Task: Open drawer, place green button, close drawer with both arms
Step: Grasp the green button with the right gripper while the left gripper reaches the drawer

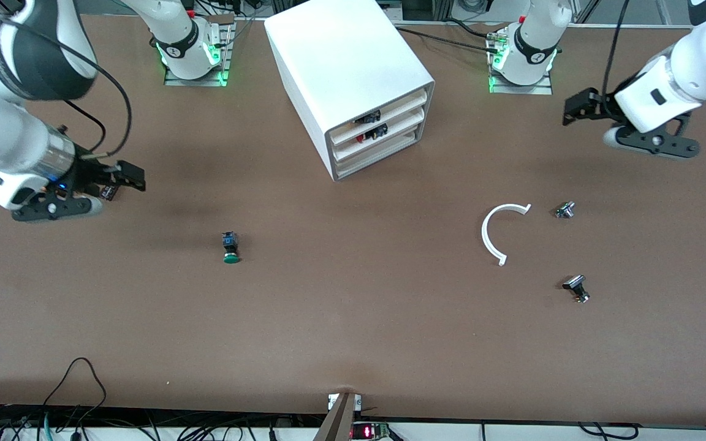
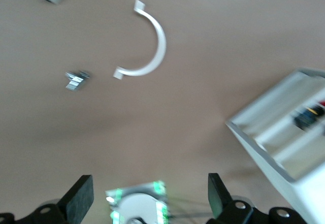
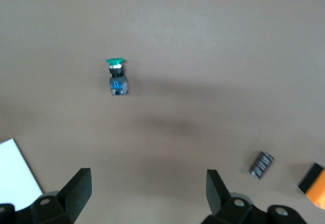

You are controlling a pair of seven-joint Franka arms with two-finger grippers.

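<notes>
The white cabinet [image 1: 341,67] stands between the two arm bases. Its bottommost drawer [image 1: 380,152] is pushed in, like the two above it. The button [image 1: 230,247], green cap and black-and-blue body, lies on its side on the table, nearer the front camera than the cabinet and toward the right arm's end. It also shows in the right wrist view [image 3: 117,76]. My right gripper [image 1: 59,208] [image 3: 147,196] is open and empty, up over the table at its own end. My left gripper [image 1: 650,144] [image 2: 150,198] is open and empty, up over its own end.
A white curved strip [image 1: 500,229] [image 2: 147,46] and two small black-and-silver parts [image 1: 564,210] [image 1: 575,288] lie toward the left arm's end. The right wrist view shows a small black part [image 3: 261,164] and an orange box [image 3: 315,183]. Small parts sit in the two upper drawers.
</notes>
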